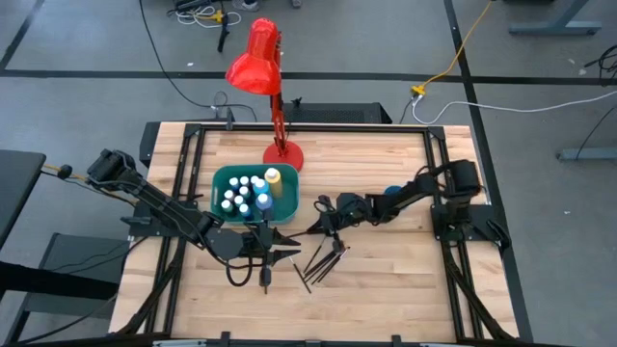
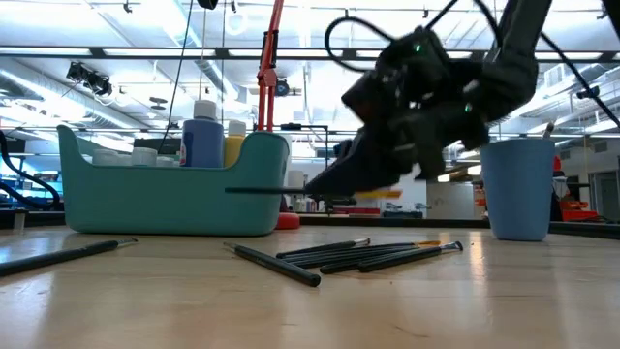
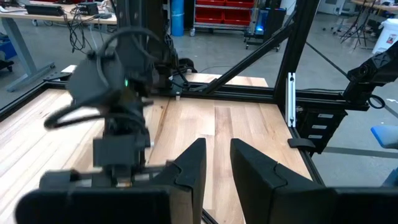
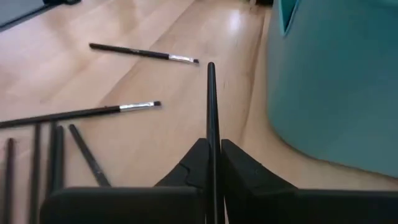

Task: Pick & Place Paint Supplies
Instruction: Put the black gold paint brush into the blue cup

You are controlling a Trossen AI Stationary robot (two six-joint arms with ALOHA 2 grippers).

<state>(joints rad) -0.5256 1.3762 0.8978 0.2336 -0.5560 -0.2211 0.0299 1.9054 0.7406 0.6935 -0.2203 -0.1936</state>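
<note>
My right gripper [image 4: 211, 146] is shut on a thin dark brush [image 4: 211, 99] and hangs above the table, next to the teal bin [image 2: 174, 199]. In the low view the brush [image 2: 262, 190] sticks out level toward the bin. Several more brushes [image 1: 323, 260] lie flat on the table below it. White-capped paint bottles [image 1: 246, 193] and a yellow bottle [image 1: 274, 177] stand in the bin. My left gripper [image 3: 217, 168] waits near the bin's near side, open, with nothing between its fingers. My right gripper pinches the brush's handle [image 4: 211, 134] between its two fingers. The brush runs along the fingers and sticks out past their tips; its back end is hidden by the gripper. The fingers slant down from the table's right. The brush is lifted clear of the table.
A blue cup [image 1: 393, 192] stands on the table behind my right gripper. A red desk lamp [image 1: 260, 58] has its base [image 1: 282, 154] just behind the bin. One brush [image 2: 68, 254] lies apart on the table's left part. Black frame rails border the table.
</note>
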